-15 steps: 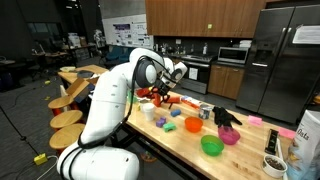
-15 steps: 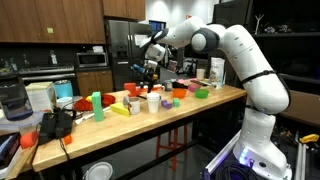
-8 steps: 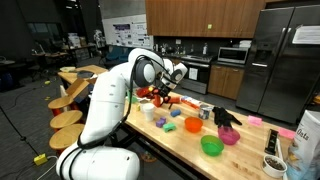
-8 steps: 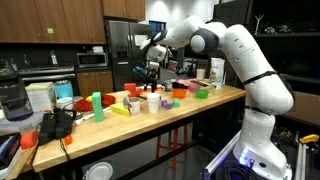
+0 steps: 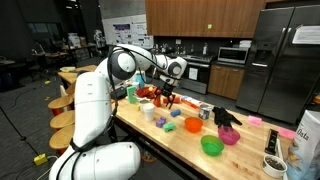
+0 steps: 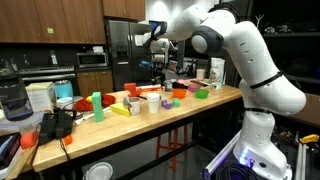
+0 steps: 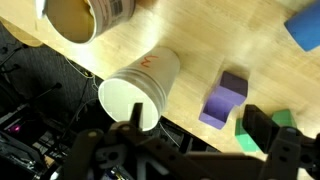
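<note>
Kitchen: wood cabinets (image 5: 200, 17), steel fridge (image 5: 285, 60)

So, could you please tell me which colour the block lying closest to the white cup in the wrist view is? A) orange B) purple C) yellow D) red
B: in the wrist view a purple block lies just beside the white cup, not touching it.

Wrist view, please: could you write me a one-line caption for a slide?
Open fingers hover by a white cup and a purple block on a wooden table.
</note>
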Controlling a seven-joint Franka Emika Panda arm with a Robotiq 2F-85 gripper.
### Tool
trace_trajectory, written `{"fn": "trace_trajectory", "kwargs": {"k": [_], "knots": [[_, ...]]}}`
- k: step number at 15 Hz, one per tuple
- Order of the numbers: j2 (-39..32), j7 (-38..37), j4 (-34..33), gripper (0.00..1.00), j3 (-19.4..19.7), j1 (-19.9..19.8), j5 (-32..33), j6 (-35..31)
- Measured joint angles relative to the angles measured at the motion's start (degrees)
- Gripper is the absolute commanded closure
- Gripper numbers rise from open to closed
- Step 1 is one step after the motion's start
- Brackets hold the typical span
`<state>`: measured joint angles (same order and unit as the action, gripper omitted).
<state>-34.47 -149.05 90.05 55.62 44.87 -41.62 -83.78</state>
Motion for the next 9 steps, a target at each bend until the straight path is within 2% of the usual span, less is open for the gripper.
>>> {"fn": "trace_trajectory", "kwargs": {"k": [2,4,6,9], "knots": [[-0.4,0.0,1.1,0.0,7.5,6.1,0.0,2.0],[-0.7,0.0,1.3,0.0,11.6,10.0,0.0,3.7],[-0.7,0.0,0.9,0.0,12.2,11.7,0.0,4.2],[-2.0,0.0,0.0,0.0,11.2,11.5,-2.3,7.9]]}}
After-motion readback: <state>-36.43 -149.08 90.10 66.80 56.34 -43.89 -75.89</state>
